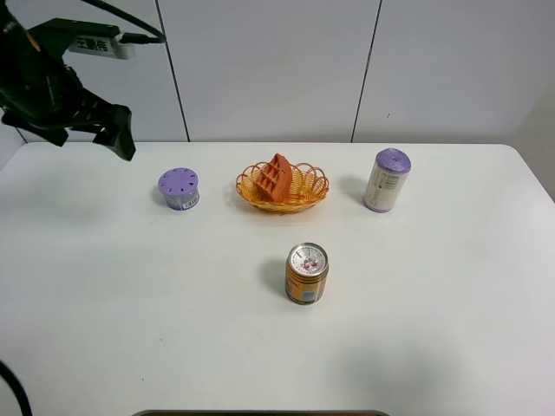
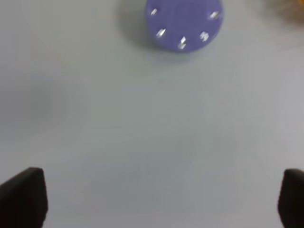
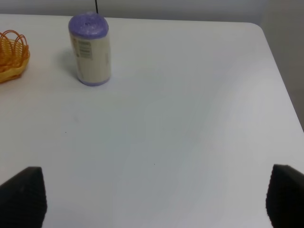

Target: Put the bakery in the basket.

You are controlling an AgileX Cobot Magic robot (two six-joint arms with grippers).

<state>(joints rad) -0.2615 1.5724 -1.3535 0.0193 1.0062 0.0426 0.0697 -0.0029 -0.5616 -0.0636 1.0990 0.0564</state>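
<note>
The orange-brown waffle wedge [image 1: 275, 178] lies inside the oval orange-yellow woven basket [image 1: 305, 192] at the back middle of the white table, leaning on edge. The left gripper [image 1: 111, 130] is raised high at the back left, well away from the basket, with its fingers wide apart and nothing between them; the left wrist view shows it [image 2: 156, 199] above bare table. The right gripper [image 3: 153, 197] is open and empty, out of the exterior high view; part of the basket rim [image 3: 12, 57] shows in the right wrist view.
A short purple-lidded round container [image 1: 178, 188] [image 2: 183, 21] stands left of the basket. A tall white cylinder with a purple cap [image 1: 387, 179] [image 3: 90, 50] stands to the basket's right. A gold drink can [image 1: 306, 273] stands in front of the basket.
</note>
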